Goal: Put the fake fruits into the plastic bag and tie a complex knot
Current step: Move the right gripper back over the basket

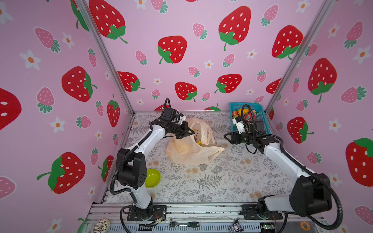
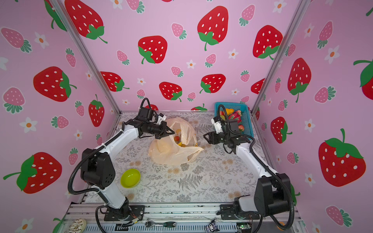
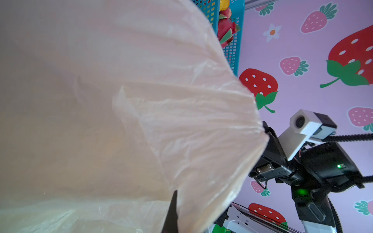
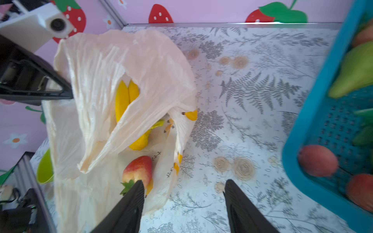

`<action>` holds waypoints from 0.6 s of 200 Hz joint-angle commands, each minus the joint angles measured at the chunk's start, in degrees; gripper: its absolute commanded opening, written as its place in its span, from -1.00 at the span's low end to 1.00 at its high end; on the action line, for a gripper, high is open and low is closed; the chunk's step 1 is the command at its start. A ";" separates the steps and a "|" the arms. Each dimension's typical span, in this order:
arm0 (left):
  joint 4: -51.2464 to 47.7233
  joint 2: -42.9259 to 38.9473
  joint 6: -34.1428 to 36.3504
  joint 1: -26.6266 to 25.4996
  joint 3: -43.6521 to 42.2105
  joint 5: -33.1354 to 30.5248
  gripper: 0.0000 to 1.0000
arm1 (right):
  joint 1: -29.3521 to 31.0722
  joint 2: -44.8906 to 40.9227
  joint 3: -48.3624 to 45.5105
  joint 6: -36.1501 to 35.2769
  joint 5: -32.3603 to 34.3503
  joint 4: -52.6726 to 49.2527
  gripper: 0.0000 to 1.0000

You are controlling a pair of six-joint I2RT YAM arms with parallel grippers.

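Both top views: plastic bag (image 1: 187,151) sits mid-worktop (image 1: 222,181), its mouth turned toward the teal basket (image 1: 262,116) in the back right corner. The basket holds more fake fruits (image 2: 235,117). The left fingers (image 1: 188,132) are pressed together on the bag's upper rim, holding it lifted.

Left wrist view: peach film fills most of the frame.

Right wrist view: right fingers (image 4: 131,201) spread, empty, just beside the bag mouth. Bananas (image 4: 123,98) and a red fruit (image 4: 139,167) lie inside.
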 commanded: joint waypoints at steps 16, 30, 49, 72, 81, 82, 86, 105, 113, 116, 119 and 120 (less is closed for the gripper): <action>0.63 -2.06 -0.56 -0.10 -0.80 0.29 -1.00 | -4.07 1.38 3.71 -0.31 19.21 2.15 0.38; 0.67 -2.20 -0.48 -0.17 -0.78 0.28 -1.00 | -6.31 4.14 5.53 -0.80 23.59 3.30 0.41; 0.67 -2.42 -0.47 -0.32 -0.81 0.30 -1.00 | -9.33 8.15 8.76 -1.81 27.79 3.15 0.45; 0.75 -2.21 -0.56 -0.28 -0.86 0.39 -1.00 | -11.61 12.07 11.73 -3.56 32.93 2.27 0.46; 0.81 -2.06 -0.65 -0.32 -0.88 0.52 -1.00 | -12.15 14.00 13.33 -4.50 34.68 1.21 0.46; 0.83 -2.02 -0.65 -0.30 -0.86 0.53 -1.00 | -12.17 14.28 13.59 -4.60 34.86 1.03 0.46; 0.84 -1.99 -0.71 -0.27 -0.86 0.62 -1.00 | -12.31 15.27 14.65 -4.94 35.76 -0.18 0.46; 0.93 -1.76 -0.82 -0.28 -0.84 0.78 -1.00 | -12.25 20.36 19.48 -6.85 39.16 -5.13 0.43; 0.93 -1.72 -0.87 -0.28 -0.84 0.78 -1.00 | -12.23 22.02 20.60 -7.39 40.04 -7.06 0.42; 0.93 -1.72 -0.87 -0.29 -0.84 0.80 -1.00 | -12.19 22.63 20.86 -7.54 40.26 -7.44 0.42; 0.98 -1.71 -0.83 -0.28 -0.89 0.80 -1.00 | -12.19 23.09 21.13 -7.67 40.48 -7.86 0.42; 1.00 -1.71 -0.87 -0.28 -0.91 0.80 -1.00 | -12.19 23.17 21.18 -7.73 40.52 -7.98 0.41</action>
